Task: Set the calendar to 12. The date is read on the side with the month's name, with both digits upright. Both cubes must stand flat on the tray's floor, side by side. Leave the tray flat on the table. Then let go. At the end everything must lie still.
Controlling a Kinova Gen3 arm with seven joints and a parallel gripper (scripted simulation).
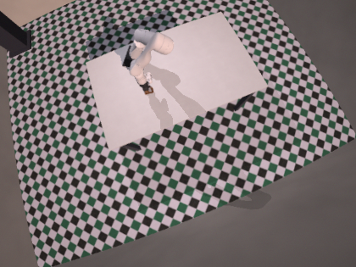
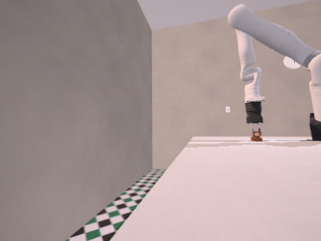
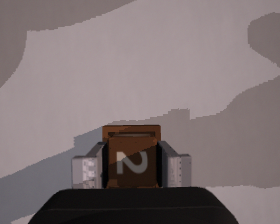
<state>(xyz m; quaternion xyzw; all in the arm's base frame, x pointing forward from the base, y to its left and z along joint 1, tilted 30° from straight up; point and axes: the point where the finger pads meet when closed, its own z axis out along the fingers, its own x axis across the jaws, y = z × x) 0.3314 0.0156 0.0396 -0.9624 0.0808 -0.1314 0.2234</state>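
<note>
You had a checkered floor (image 1: 178,169) (image 2: 115,210) in green, black and pale squares, beside mottled grey-brown walls (image 2: 84,99). The pale, smooth, four-cornered counter (image 1: 203,58) (image 2: 229,183) carried shadows of your arm (image 1: 161,42) (image 2: 275,34), whose rounded white links ended in a ribbed black housing (image 2: 254,112). On the far wall you had a round white disc (image 2: 291,63) and a small pale plate (image 2: 228,109).

Your orange-brown tray (image 1: 148,93) (image 2: 256,139) (image 3: 132,128) was low at the counter, under the jaws; its raised, straight rim showed beyond the cube in the wrist view. The brown, square-faced cube (image 2: 257,134) (image 3: 132,172) had a pale "2" on its upward face, lying on its side as the wrist view showed it. A light, ring-shaped mark showed on its side in the exterior view, probably a digit, though it was too small for you to be sure. You could not tell where the second cube lay, nor read a month's name.

Your jaws (image 1: 147,89) (image 2: 256,130) stood partly open, gripping the cube, with dark pads against its two opposite sides and grey metal fingers outside them.
</note>
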